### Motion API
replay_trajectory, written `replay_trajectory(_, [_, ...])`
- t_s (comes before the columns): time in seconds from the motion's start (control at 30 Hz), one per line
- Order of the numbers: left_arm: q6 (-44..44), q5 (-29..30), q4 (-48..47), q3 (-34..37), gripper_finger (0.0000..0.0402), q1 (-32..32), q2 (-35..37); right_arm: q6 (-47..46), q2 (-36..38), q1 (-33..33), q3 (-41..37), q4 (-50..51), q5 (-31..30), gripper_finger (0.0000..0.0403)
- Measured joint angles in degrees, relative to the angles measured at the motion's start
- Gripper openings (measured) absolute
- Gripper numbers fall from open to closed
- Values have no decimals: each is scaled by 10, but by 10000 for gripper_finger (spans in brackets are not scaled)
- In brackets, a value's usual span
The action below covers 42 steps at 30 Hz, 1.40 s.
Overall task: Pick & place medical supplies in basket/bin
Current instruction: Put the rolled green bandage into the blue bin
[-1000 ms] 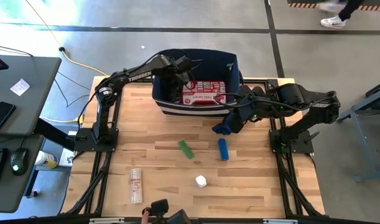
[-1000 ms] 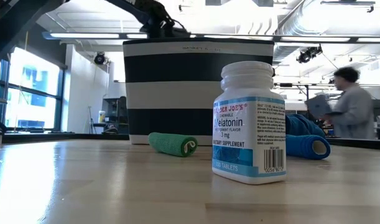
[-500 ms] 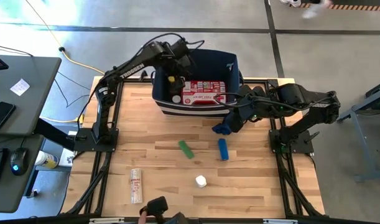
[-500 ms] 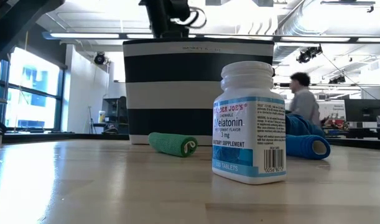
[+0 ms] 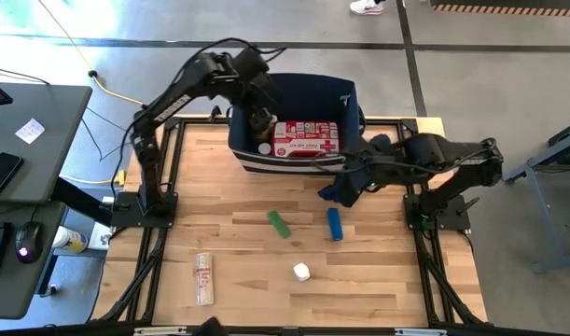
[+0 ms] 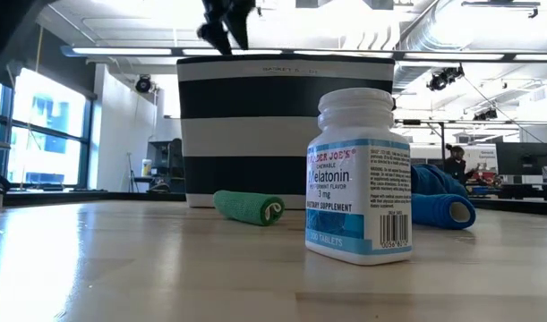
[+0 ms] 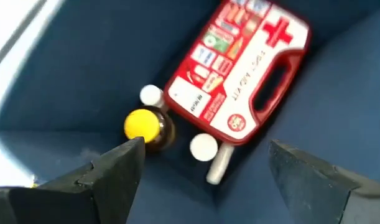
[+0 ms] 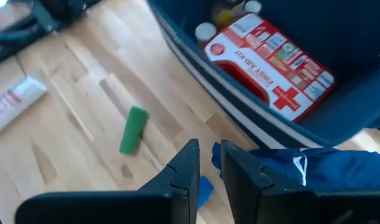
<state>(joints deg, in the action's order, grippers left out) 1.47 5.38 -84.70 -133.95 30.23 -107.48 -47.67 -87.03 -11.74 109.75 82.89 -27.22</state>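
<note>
My left gripper point(image 7: 202, 165) hangs spread and empty over the navy bin point(image 5: 345, 93) holding first aid kit point(image 7: 236, 71) and amber bottle point(image 7: 146, 127). My right gripper point(image 8: 205, 165), nearly closed and empty, hovers beside the bin, near green roll point(image 8: 134, 129).

- Bin point(image 5: 352, 98): far centre of table point(image 5: 229, 224).
- First aid pouch point(image 5: 306, 138): inside bin, right of capped bottle point(image 5: 259, 119).
- Fabric bundle point(image 5: 333, 193): just near of bin, right.
- Two rolls point(image 5: 280, 224) point(image 5: 334, 223): mid-table.
- White bottle point(image 5: 301, 272): nearer.
- Tube point(image 5: 203, 277): near left.
</note>
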Motion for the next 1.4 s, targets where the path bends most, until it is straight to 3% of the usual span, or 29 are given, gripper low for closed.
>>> replay_trajectory(0.2, [60,39,-2,0,370,-42,66,61,-26,0,0,-43,26,58])
replay_trajectory(0.47, [190,78,-23,0,369,-116,148,167,-61,21,0,-219,140,58])
replay_trajectory(0.63, [272,133,-54,3,369,-192,179,184,-91,17,0,-230,175,58])
replay_trajectory(0.73, [287,135,-54,8,369,-233,193,180,-113,15,0,-216,208,60])
replay_trajectory(1.07, [286,152,-52,15,369,-306,217,114,-168,14,0,-228,216,147])
replay_trajectory(1.23, [290,179,-53,94,369,-326,285,64,-199,25,0,-269,215,180])
replay_trajectory(1.4, [345,177,-45,232,369,-325,379,50,-244,27,0,-306,215,183])
